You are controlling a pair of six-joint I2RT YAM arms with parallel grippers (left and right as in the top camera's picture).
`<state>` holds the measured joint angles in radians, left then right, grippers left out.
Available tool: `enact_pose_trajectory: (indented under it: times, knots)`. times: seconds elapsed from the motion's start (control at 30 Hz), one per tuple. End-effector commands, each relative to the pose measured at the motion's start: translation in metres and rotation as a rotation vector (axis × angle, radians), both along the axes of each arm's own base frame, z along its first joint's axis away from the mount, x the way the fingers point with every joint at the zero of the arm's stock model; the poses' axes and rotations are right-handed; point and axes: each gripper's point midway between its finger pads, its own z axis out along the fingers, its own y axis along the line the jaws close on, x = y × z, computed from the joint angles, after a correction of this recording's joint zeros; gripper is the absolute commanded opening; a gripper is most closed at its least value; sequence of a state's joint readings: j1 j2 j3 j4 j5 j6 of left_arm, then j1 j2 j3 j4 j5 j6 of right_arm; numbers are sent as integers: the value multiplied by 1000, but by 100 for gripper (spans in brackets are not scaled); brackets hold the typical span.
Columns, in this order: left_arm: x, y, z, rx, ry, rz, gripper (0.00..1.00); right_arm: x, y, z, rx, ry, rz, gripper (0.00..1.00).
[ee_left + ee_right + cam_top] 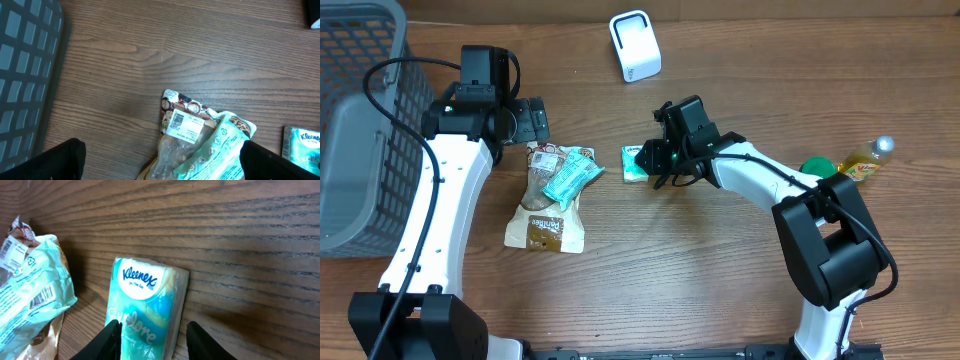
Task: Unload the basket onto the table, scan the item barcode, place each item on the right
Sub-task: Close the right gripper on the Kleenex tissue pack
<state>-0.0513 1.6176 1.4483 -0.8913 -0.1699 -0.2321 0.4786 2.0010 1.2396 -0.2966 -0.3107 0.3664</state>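
At centre worktop [720, 290], the Kleenex pack [145, 300] is straddled by the right tool [152, 339], probably for carrying to the white scanner [635, 45]; whether it is clamped cannot be told. Meanwhile the left tool [534, 122] is held wide open, empty, beside snack bags [552, 195].

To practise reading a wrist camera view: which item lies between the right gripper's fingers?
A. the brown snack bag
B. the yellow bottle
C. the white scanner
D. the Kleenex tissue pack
D: in the right wrist view the Kleenex tissue pack lies logo up between the two dark fingers of the right gripper, one finger at each long edge.
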Motion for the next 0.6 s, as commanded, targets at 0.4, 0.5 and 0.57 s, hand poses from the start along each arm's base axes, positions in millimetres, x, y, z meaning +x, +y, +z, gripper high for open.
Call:
enact_pose_trajectory:
  times: [0.4,0.5,0.57]
  knots:
    - [1,4,6,17,-16,1,100,-6,6,-27,25,74,-20,30]
    - [1,4,6,17,-16,1,99,-8,7,-28,32,81,-17,28]
    - [1,4,6,17,-16,1,100,-8,8,-27,35,82,-15,24]
